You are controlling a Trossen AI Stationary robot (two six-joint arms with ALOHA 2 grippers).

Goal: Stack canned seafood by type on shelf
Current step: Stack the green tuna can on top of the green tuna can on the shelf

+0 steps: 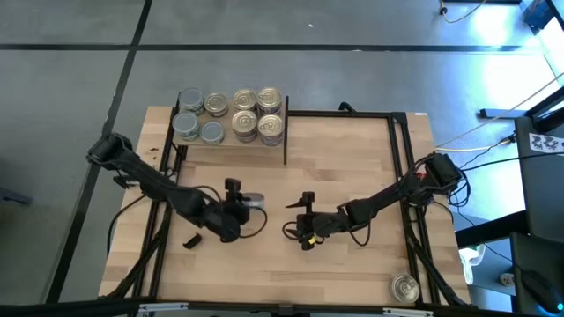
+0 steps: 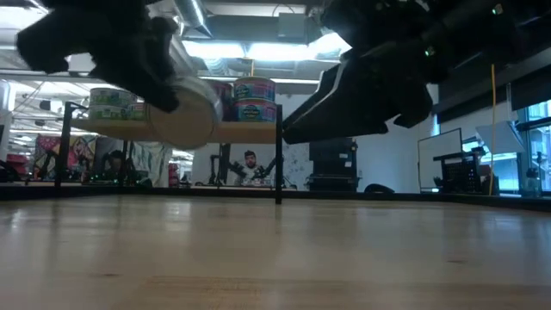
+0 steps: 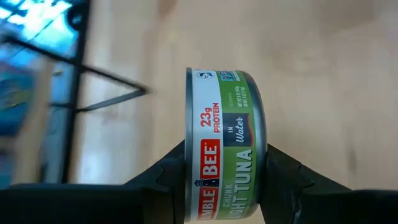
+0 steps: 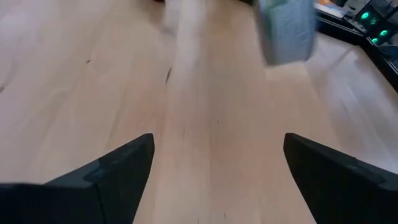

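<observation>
High view shows us two dark arms over a light wooden counter (image 1: pixel 352 167). Our left pincer (image 1: pixel 240 204) sits near the middle of the counter and is clamped on a tuna tin (image 3: pixel 225 146), its two fingers (image 3: pixel 166 177) pressing the flat top and bottom so the tin lies on its side between them. The label is green and white. From table height, the tin (image 2: pixel 185 112) hangs clear above the wood.

Our right pincer (image 1: pixel 306 224) faces the left one from just beside it, its fingers spread wide with only bare wood between them. Ahead of it, the held tin (image 4: pixel 286 31) shows as a grey blur.

Beyond the left pincer, at the counter's far edge, stands the shelf (image 1: pixel 231 141), a raised wooden board with a black frame. On it we see silver-topped tins (image 1: pixel 196 114) grouped at one end and gold-topped tins (image 1: pixel 258 114) beside them. Behind the right pincer, well apart at the counter's near corner, one lone tin (image 1: pixel 405 287) remains.
</observation>
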